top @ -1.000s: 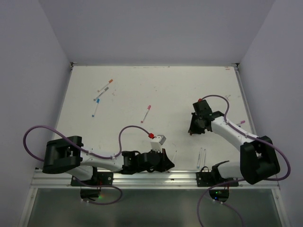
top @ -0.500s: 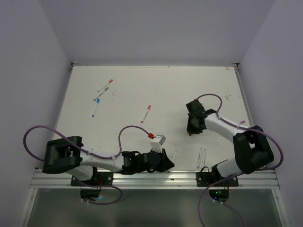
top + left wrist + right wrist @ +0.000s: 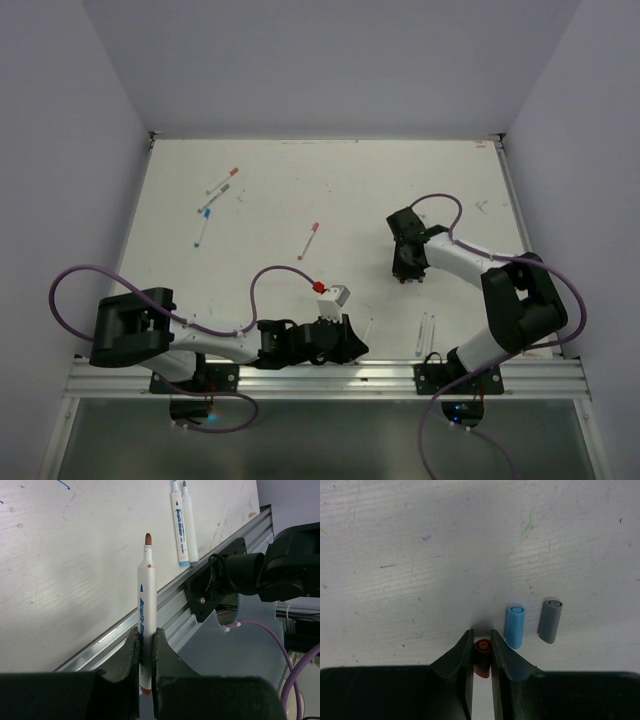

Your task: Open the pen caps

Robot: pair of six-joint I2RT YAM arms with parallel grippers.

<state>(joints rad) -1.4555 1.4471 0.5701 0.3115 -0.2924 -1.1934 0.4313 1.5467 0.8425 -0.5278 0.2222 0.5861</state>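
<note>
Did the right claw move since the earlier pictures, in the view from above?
Yes. The right claw, holding a red cap, has shifted left, closer to the pink-tipped pen lying mid-table.

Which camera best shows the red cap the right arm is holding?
Right wrist: the red cap sits close up, end-on, between the jaws of the right gripper. From the top it is at most a speck under that gripper; the left wrist view misses it.

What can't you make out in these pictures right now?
Right wrist view: red cap, lower half hidden by the right gripper.
Left wrist view: blue-ended pen, tip cut off by the top edge.
Top view: far-left pens, too small to tell whether capped.
</note>
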